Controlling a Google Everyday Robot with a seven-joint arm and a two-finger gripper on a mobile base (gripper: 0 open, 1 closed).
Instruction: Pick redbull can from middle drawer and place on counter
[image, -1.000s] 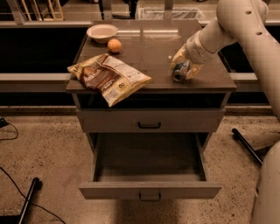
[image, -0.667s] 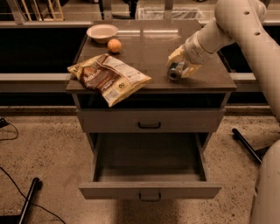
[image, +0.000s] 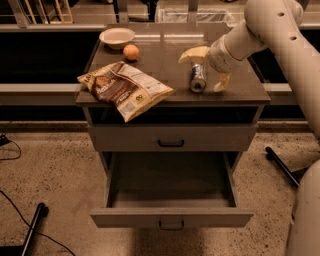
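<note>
The redbull can (image: 198, 77) lies on its side on the counter (image: 165, 62), near the right front, one shiny end facing the front edge. My gripper (image: 206, 70) is open, with one finger (image: 193, 53) behind the can and the other (image: 221, 82) to its right; neither grips it. The middle drawer (image: 171, 218) is pulled out below and its inside shows nothing.
A chip bag (image: 123, 89) lies on the counter's left front, overhanging the edge. An orange fruit (image: 131, 52) and a white bowl (image: 117, 37) sit at the back left. The upper drawer front (image: 171, 138) is shut. A black cable (image: 20, 210) runs on the floor at left.
The gripper's fingers have spread apart and let go of the can, which now rests on the counter. The arm has drawn slightly up.
</note>
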